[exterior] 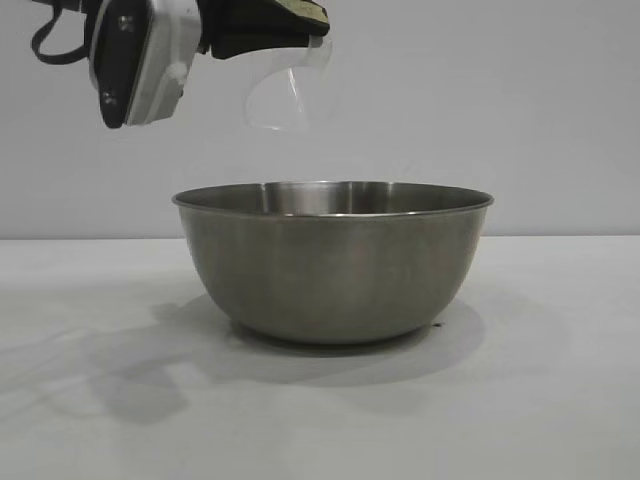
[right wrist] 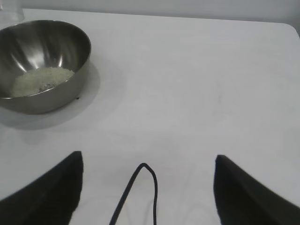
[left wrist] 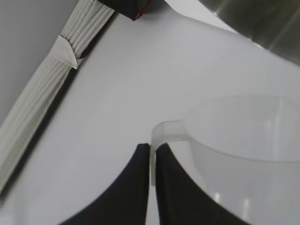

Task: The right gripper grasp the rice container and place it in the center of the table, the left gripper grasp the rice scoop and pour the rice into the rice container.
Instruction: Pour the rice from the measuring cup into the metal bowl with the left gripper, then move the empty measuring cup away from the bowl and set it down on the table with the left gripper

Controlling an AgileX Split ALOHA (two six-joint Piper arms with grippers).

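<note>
Pour step looks done or nearly so: rice point(right wrist: 41, 80) sits as a pale heap in the bottom of the rice container point(exterior: 333, 262), and the rice scoop point(left wrist: 243, 140) shows no grains that I can see in the left wrist view.

Near to far, exterior view: bare front of the table point(exterior: 540, 400), then the container standing upright about mid-table, then above and behind its left rim the scoop, held well clear of the rim and tipped mouth-down.

The left gripper point(left wrist: 152, 161) has its jaws pinched together on the scoop's thin side handle (the tab is sandwiched between the two black fingers). The right gripper point(right wrist: 145, 187) is backed off, well apart from the container, over bare table; jaws wide apart, nothing in them.

Next move, my read: level the scoop, carry it away from the bowl and set it down on clear table, then release. It needs enough lift to keep the scoop off the rolled rim. If any grains cling inside, hold the tilt a moment longer first.

Count:
- 1 container
- 1 scoop
- 1 heap of rice
- 2 grippers
- 1 table
</note>
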